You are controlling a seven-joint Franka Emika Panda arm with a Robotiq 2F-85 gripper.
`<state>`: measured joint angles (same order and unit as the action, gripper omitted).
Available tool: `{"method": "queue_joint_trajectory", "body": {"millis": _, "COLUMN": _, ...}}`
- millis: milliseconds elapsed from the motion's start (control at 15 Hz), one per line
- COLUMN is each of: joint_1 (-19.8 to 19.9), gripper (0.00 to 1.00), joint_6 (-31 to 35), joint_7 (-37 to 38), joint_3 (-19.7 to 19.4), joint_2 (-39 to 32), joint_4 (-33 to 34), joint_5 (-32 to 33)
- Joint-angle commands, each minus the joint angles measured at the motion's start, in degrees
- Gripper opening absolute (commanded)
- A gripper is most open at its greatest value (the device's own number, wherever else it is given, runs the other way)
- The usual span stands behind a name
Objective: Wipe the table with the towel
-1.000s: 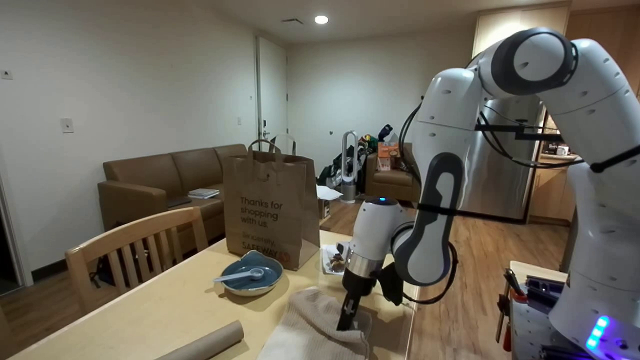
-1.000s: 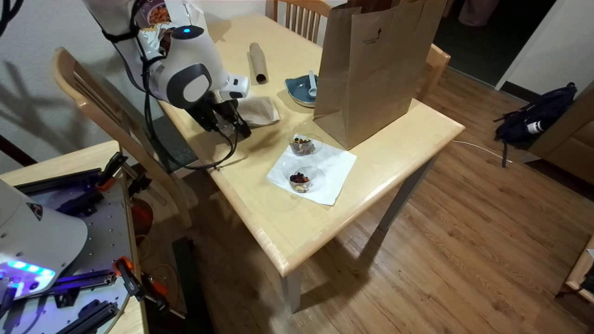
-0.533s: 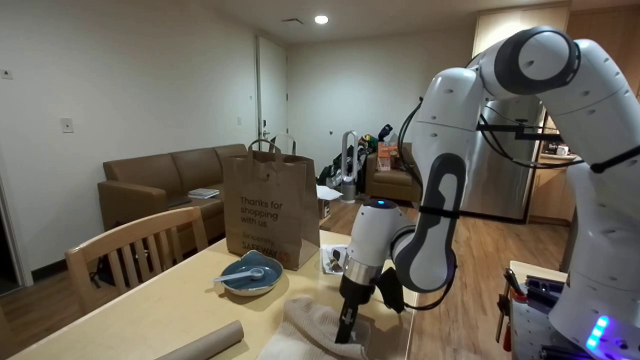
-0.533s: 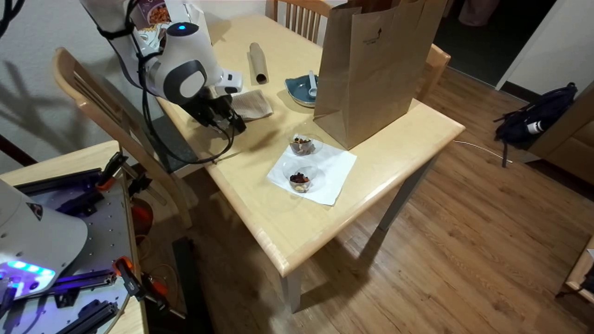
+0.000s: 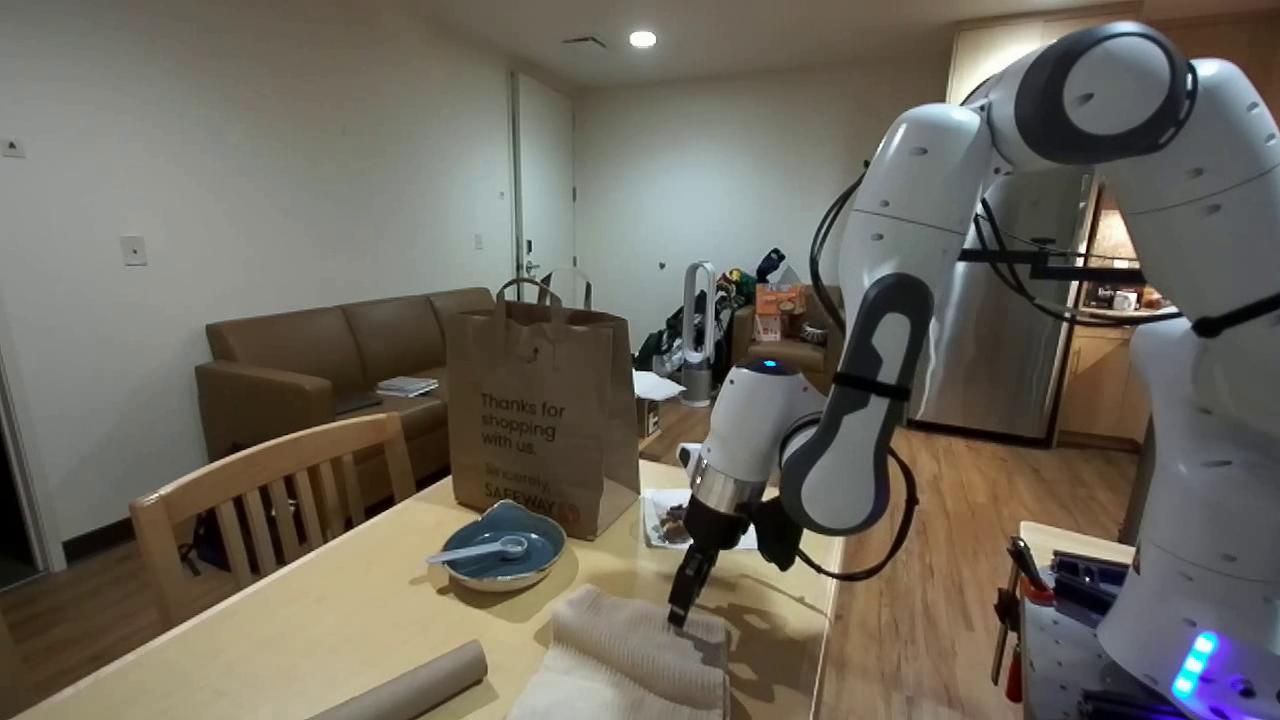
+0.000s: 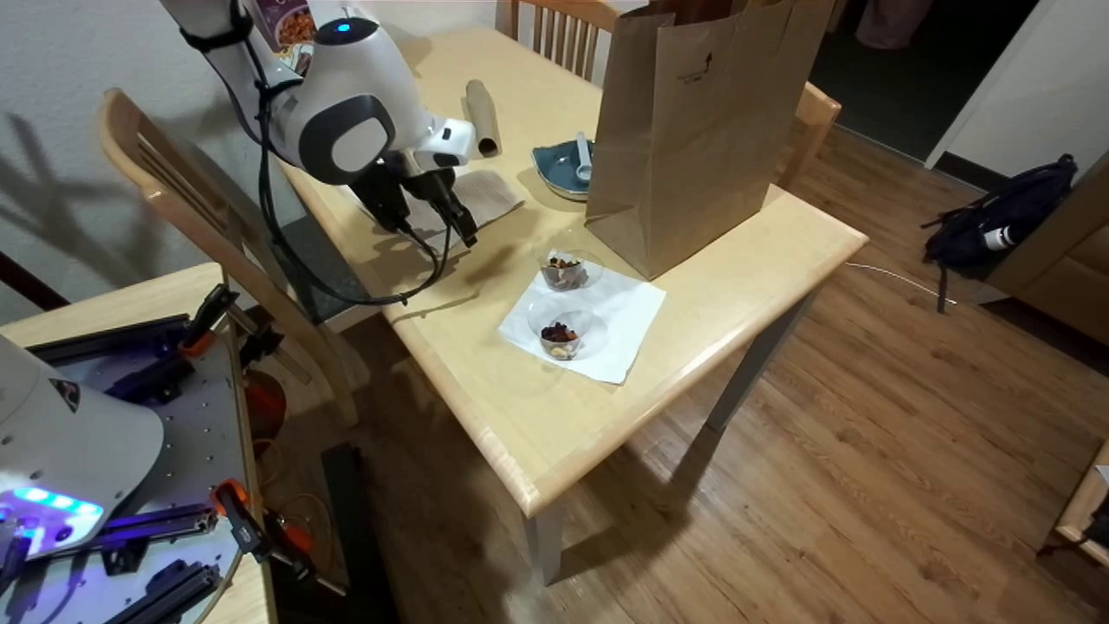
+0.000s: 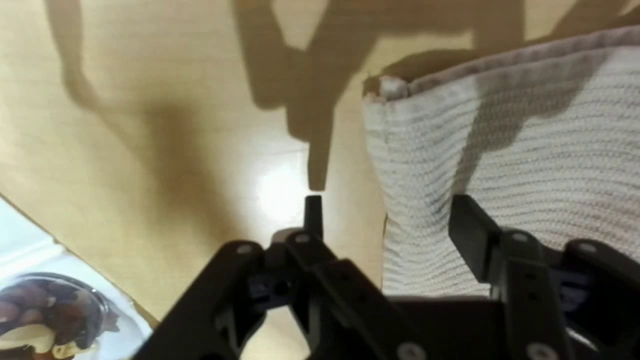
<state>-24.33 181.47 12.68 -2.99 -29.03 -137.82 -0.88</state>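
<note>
The towel [image 5: 640, 650], pale beige and ribbed, lies loosely folded on the light wooden table [image 5: 300, 620]. My gripper [image 7: 387, 205] stands open in the wrist view, its two black fingers well apart with nothing gripped between them. Its right finger [image 7: 472, 240] appears over the towel's ribbed cloth, while the left one is above bare wood beside the towel's edge. Both exterior views show the gripper [image 6: 468, 238] pointing down at the towel's edge, tilted; whether a fingertip touches the cloth I cannot tell. In an exterior view the arm hides part of the towel [image 6: 494, 195].
A blue bowl [image 5: 540, 545] with a spoon stands beside the towel, near a tall paper bag [image 5: 545, 420]. A cardboard tube [image 5: 415, 685] lies on the table. Two clear cups of nuts [image 6: 561, 338] stand on a white napkin [image 6: 628, 303]. Chairs [image 6: 173, 199] flank the table.
My gripper first sank lower with the towel bunched at its fingers. Now it has opened, let go of the towel and risen; the cloth lies flatter and more spread out.
</note>
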Motion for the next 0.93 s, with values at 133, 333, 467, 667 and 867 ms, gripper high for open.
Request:
{"method": "queue_joint_trajectory", "body": {"millis": 133, "joint_1": 1.0, "gripper": 1.0, "joint_6": -0.5, "joint_7": -1.4, "joint_3": 2.0, "joint_2": 3.7, "joint_4": -3.7, "joint_5": -0.5}}
{"method": "queue_joint_trajectory", "body": {"millis": 333, "joint_1": 1.9, "gripper": 1.0, "joint_6": 1.2, "joint_7": -3.0, "joint_3": 6.2, "joint_2": 4.2, "joint_4": -3.4, "joint_5": 0.4}}
{"method": "queue_joint_trajectory", "body": {"millis": 467, "joint_1": 0.2, "gripper": 1.0, "joint_6": 2.8, "joint_7": -4.5, "joint_3": 6.8, "joint_2": 4.0, "joint_4": -2.6, "joint_5": 1.7}}
{"method": "queue_joint_trajectory", "body": {"millis": 667, "joint_1": -0.1, "gripper": 1.0, "joint_6": 2.2, "joint_7": -4.2, "joint_3": 7.6, "joint_2": 3.0, "joint_4": -1.6, "joint_5": 0.5}}
{"method": "queue_joint_trajectory", "body": {"millis": 867, "joint_1": -0.1, "gripper": 1.0, "joint_6": 2.4, "joint_7": -5.1, "joint_3": 8.5, "joint_2": 3.0, "joint_4": -1.5, "joint_5": 0.7}}
